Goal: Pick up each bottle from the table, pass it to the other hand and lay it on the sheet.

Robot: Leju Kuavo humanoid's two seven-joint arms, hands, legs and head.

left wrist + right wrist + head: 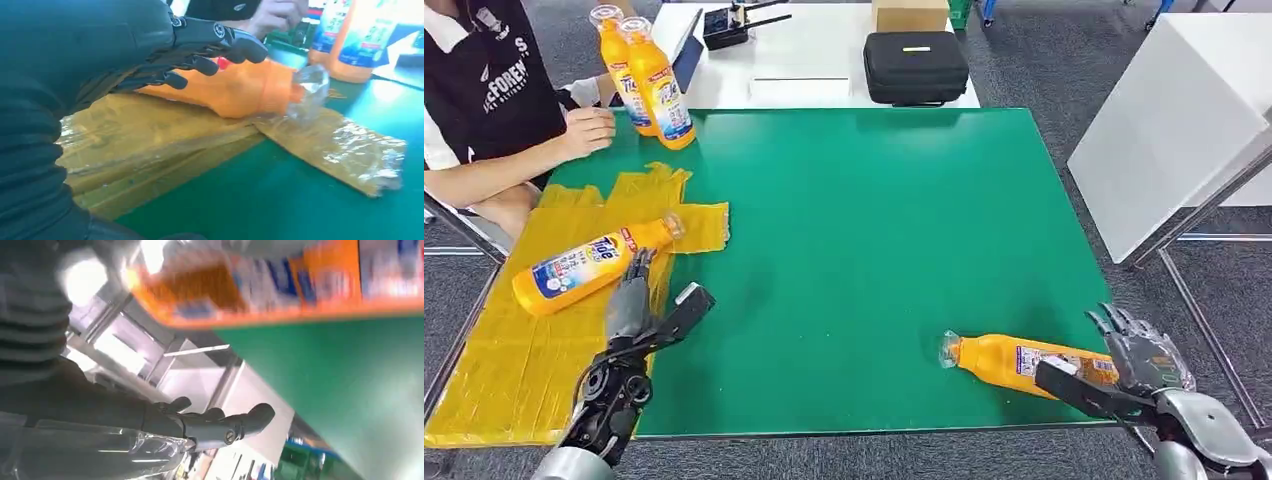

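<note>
**Bottles on green table, one on the yellow sheet, one at the right hand**

Left hand (636, 300): fingers stretched forward and spread, thumb out to the side. Fingertips (248, 50) lie over the shoulder of a lying bottle (589, 265); whether they touch it cannot be told. Nothing is gripped.

Bottle at left hand: orange, blue-and-white label, clear cap. On its side on the yellow sheet (504, 370), just ahead of the left fingers, cap toward the middle of the table.

Yellow sheet: crinkled plastic, spread over the near-left part of the green table (874, 230), beneath and around the left hand.

Right hand (1139, 350): fingers apart, thumb lying across the base of a second bottle (1019, 362). The grip is not closed; contact cannot be told for sure.

Second bottle: orange, on its side on the bare green surface, base at the right hand, cap pointing away toward the left hand.

Standing bottles (644, 75): two, upright, side by side, well ahead of the left hand at the far edge.

Person (484, 100): seated beyond the left hand, a hand resting beside the standing bottles.

Black case (916, 66): on the white table beyond.
</note>
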